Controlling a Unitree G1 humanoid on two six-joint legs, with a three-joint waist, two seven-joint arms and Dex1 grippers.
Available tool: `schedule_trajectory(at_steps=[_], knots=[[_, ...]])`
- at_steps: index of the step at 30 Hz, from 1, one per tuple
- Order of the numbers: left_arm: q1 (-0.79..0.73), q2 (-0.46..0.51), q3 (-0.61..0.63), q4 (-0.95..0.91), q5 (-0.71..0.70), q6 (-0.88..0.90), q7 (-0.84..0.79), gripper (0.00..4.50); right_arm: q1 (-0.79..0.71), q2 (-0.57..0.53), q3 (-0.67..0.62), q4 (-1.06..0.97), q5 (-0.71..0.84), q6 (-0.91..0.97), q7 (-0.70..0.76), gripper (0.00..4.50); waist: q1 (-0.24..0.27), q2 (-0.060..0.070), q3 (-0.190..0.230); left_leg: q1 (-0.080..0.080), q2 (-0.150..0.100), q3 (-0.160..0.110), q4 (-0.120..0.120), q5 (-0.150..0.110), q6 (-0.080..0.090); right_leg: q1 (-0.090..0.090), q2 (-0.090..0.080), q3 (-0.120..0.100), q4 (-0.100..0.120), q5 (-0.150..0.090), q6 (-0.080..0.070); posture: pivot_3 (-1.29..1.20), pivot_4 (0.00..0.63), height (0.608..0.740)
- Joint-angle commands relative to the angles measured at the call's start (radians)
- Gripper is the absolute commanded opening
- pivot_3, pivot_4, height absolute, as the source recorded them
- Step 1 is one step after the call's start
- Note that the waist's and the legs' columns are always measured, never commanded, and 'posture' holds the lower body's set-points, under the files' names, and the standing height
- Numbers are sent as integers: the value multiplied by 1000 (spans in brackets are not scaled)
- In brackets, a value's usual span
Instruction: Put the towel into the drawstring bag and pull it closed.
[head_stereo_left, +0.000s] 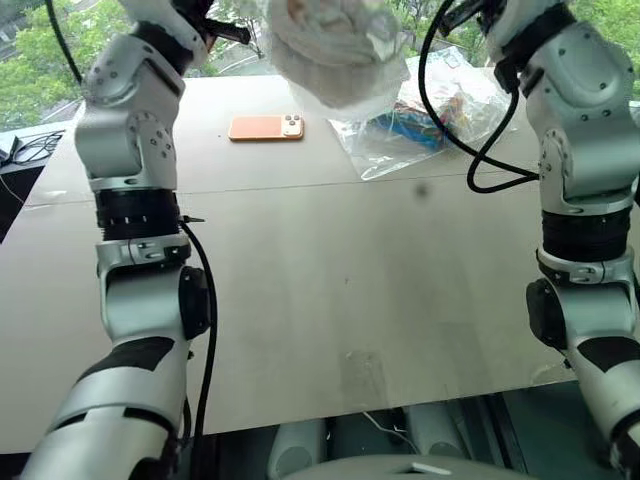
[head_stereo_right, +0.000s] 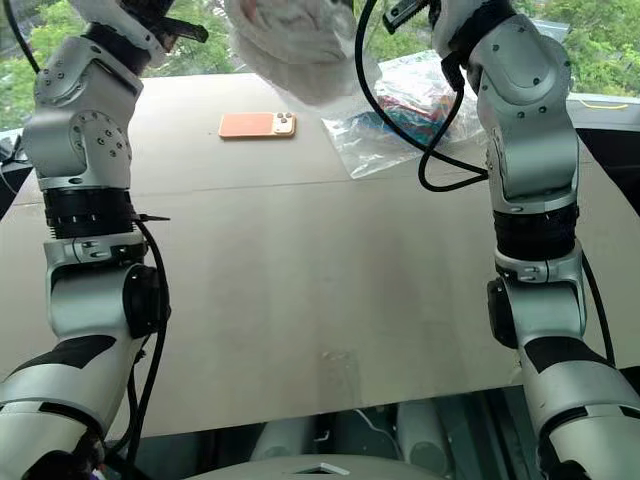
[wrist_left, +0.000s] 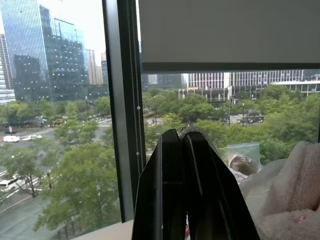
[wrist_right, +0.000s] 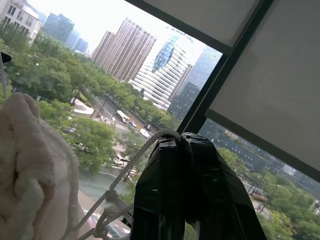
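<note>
Left gripper, fingers pressed together, and right gripper, clamped on the cord, hoist the bag above the table, the towel bundled inside. Steady, even outward pulls should cinch the mouth fully.

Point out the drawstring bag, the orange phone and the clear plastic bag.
drawstring bag (head_stereo_left: 335, 50): left eye view, on its bulging underside, hanging above the table.
orange phone (head_stereo_left: 265, 127): left eye view, on the middle of its back.
clear plastic bag (head_stereo_left: 440, 115): left eye view, on the film over its colourful contents.
</note>
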Motion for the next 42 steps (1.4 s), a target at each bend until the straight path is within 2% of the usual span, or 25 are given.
schedule_trajectory(at_steps=[1, 4, 7, 8, 9, 11, 12, 13, 14, 15, 17, 18, 20, 21, 23, 24, 25, 26, 30, 33, 35, 37, 39, 41, 42], knots=[[5, 58, 8, 19, 34, -8, -10, 26, -52, -53, -37, -22, 12, -20, 32, 0, -1, 0, 0, 1, 0, 0, 0, 0, 0, 0, 0, 0, 0, 0, 0, 0, 150, 740], [-29, 50, 58, 22, -13, 4, 8, 26, -101, -58, -103, 28, 48, -12, -12, 0, 0, 0, 0, 1, -1, 0, 0, 0, 0, 0, 0, 0, 1, 0, 0, 0, 150, 740], [94, 52, -16, -29, 10, 64, -69, 26, 15, -84, -7, 38, 5, -49, 67, 0, 0, 0, -5, 3, 0, 0, -1, 0, 0, 2, 0, -1, 1, 0, 0, 0, 150, 740], [8, 61, 28, 2, -23, 57, -46, 26, -76, -112, -56, 62, 21, -50, 52, 0, 0, 0, -1, 5, -1, 0, -2, 0, 0, 4, 0, 0, 1, 0, 0, 0, 150, 740], [-62, 69, 67, 33, -43, 49, -17, 26, -148, -137, -89, 79, 32, -55, 43, 0, -1, -1, 4, 2, 0, 1, 1, 0, 0, 2, -1, 0, 2, -1, 1, 0, 150, 740], [-75, 75, 80, 54, -61, 73, -29, 26, -181, -154, -103, 98, 55, -54, 61, 0, 1, 0, 15, -12, -1, 0, 9, 1, 1, -11, 0, -1, 5, 1, 2, 0, 150, 740], [-3, 72, 45, 34, -47, 95, -64, 26, -122, -133, -87, 99, 63, -43, 62, 0, 1, 0, 14, -23, -1, -1, 14, 1, 0, -21, 1, 0, 8, 3, 2, 0, 150, 740], [100, 64, -4, -7, -10, 102, -78, 26, -17, -121, -32, 88, 46, -34, 83, 0, 0, 0, 10, -26, -1, -1, 15, 2, -1, -24, 1, 0, 9, 4, 2, 0, 150, 740], [158, 47, -17, -67, -20, 126, -81, 26, 48, -123, -1, 61, 30, -35, 97, 0, -1, 2, -3, -20, 0, 0, 12, 2, -1, -17, 1, 0, 8, 4, 3, 0, 150, 740], [150, 34, -6, -117, -56, 144, -82, 26, 36, -119, -27, 31, 59, -7, 98, 0, -1, 2, -10, -6, 1, 0, 7, 2, -1, -2, 1, -1, 1, 3, 5, 0, 150, 740], [51, 40, 36, -117, -102, 157, -79, 26, -97, -151, -95, 38, 91, 10, 88, 0, -1, 2, 3, 18, 2, 2, -1, -5, 3, 20, -3, 1, -5, -6, 9, 0, 150, 740], [22, 47, 49, -98, -110, 164, -80, 26, -139, -166, -108, 52, 96, 11, 92, 0, -1, 3, 6, 7, 1, 1, 1, -8, 7, 8, -3, 1, -3, -5, 8, 0, 150, 740], [58, 54, 32, -82, -89, 166, -97, 26, -121, -181, -96, 67, 94, 6, 114, 0, 0, 4, 6, -23, 1, 1, 17, -6, 4, -20, -2, 3, 9, 1, 8, 0, 150, 740], [93, 57, 11, -83, -67, 157, -111, 26, -92, -184, -83, 75, 86, -1, 119, 0, 0, 4, 4, -27, -2, 0, 19, -4, 2, -24, -2, 2, 14, 1, 8, 0, 150, 740], [184, 46, -15, -103, -46, 162, -111, 26, 9, -175, -40, 62, 67, 11, 124, 0, 0, 6, 0, -19, -1, 0, 15, -4, 1, -15, -2, 1, 9, 0, 9, 0, 150, 740], [202, 40, -14, -130, -51, 167, -108, 26, 43, -172, -27, 36, 61, 13, 125, 0, -1, 6, -2, -6, 0, 1, 10, -4, 1, 1, -1, -1, 0, -1, 10, 0, 150, 740], [186, 37, 0, -150, -71, 182, -102, 26, 44, -162, -41, -2, 88, 45, 123, 0, -1, 6, -2, 4, 0, 2, 8, -5, 1, 11, -1, 0, -3, -2, 11, 0, 150, 740], [156, 41, 11, -158, -83, 191, -98, 26, 26, -156, -63, -32, 114, 76, 117, 0, -1, 5, 0, 6, 1, 2, 7, -7, 4, 12, -1, 0, -7, -2, 11, 0, 150, 740], [90, 57, 35, -152, -108, 216, -108, 26, -15, -178, -105, -86, 149, 141, 121, 0, 4, 5, 6, -22, 0, 2, 20, -6, 5, -17, -2, 3, 8, 2, 10, 0, 150, 740], [256, 62, -22, -293, -115, 280, -150, 26, 143, -201, -83, -184, 155, 208, 139, 0, 4, 8, 0, -13, -1, 1, 15, -6, 5, -9, -2, 2, 5, 2, 10, 0, 150, 740], [254, 61, -6, -369, -160, 321, -145, 26, 141, -197, -127, -272, 212, 299, 122, 0, 3, 7, -2, 2, 3, 1, 11, -7, 5, 9, -2, 1, 0, -1, 13, 0, 150, 740], [146, 53, 58, -314, -207, 348, -93, 26, 71, -218, -171, -277, 236, 337, 107, 0, 3, 6, 5, -1, 1, 2, 13, -9, 8, 6, -3, 2, -1, -2, 13, 0, 150, 740], [150, 59, 50, -294, -209, 366, -111, 26, 92, -215, -182, -276, 246, 355, 95, 0, 4, 6, 7, -16, 0, 0, 22, -9, 9, -8, -4, 1, 5, 0, 12, 0, 150, 740], [239, 79, -20, -321, -145, 320, -163, 26, 205, -235, -116, -289, 201, 331, 108, 0, 5, 6, 2, -12, -1, 0, 24, -9, 9, -4, -3, 1, 5, 1, 12, 0, 150, 740], [235, 68, -11, -333, -162, 323, -157, 26, 219, -235, -111, -303, 202, 333, 109, 0, 4, 7, 1, -1, -1, 1, 20, -9, 9, 7, -3, 2, 3, 0, 12, 0, 150, 740]])
